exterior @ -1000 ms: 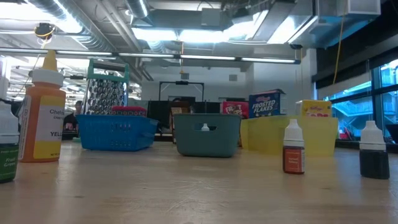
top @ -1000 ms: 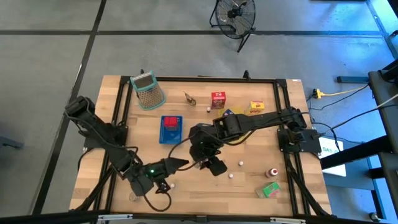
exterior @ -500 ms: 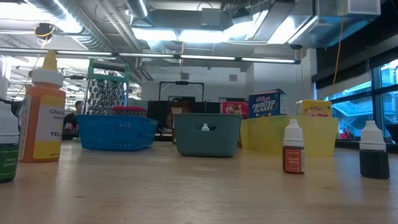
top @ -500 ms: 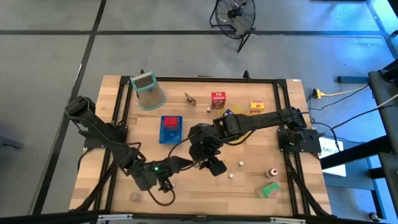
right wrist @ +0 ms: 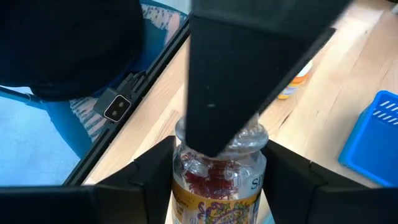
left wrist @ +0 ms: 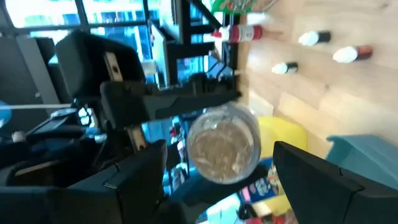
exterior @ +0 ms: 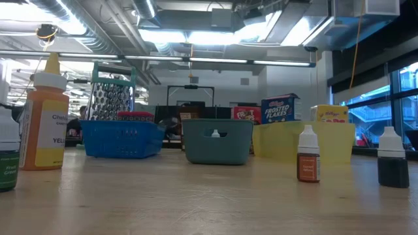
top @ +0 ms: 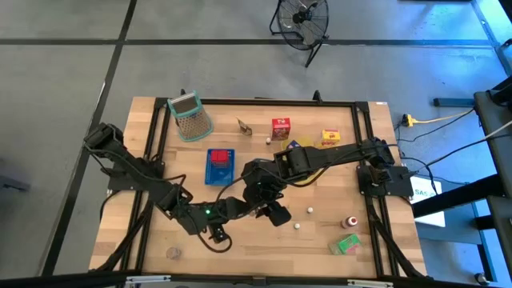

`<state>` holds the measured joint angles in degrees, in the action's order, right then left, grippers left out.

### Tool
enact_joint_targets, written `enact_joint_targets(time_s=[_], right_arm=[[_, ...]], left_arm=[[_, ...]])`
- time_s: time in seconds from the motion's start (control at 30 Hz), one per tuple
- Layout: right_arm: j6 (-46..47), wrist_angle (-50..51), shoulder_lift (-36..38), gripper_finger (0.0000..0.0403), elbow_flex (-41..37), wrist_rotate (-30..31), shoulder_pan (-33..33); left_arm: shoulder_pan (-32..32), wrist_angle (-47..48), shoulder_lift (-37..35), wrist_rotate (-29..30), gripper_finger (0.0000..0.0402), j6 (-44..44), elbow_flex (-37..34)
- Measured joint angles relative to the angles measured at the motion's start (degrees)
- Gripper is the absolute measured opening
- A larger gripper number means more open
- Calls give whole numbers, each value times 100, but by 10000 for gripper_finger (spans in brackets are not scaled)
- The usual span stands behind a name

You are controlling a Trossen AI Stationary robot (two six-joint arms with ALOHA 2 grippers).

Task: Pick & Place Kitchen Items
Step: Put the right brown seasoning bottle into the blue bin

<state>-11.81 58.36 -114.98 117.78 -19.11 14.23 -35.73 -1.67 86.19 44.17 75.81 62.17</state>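
High view: left gripper [top: 240,210] and right gripper [top: 260,210] meet at mid-table, front of the blue tray [top: 220,166].
Left wrist view: left fingers [left wrist: 134,180] stand wide around a jar [left wrist: 224,144], contact unclear.
Right wrist view: right fingers [right wrist: 158,177] clasp the jar [right wrist: 219,180] above the table [right wrist: 336,81].

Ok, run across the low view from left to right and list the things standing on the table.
Orange squeeze bottle with a white cap → blue slotted plastic basket → grey-blue plastic tub → small white-capped dropper bottle of brown liquid → small white-capped dropper bottle of dark liquid.
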Motion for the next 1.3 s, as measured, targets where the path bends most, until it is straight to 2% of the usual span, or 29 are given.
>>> enact_joint_targets(time_s=[0.4, 0.83, 1.3], right_arm=[[-20, -14, 0, 203, 0, 0, -2], [-22, -36, -2, 204, -2, 0, -2], [-22, -32, -2, 204, -2, -24, 1]], left_arm=[[252, -120, -1, -615, 292, 147, 0], [440, -147, -2, -964, 290, 140, 0], [440, -105, 0, -1078, 195, -21, -9]])
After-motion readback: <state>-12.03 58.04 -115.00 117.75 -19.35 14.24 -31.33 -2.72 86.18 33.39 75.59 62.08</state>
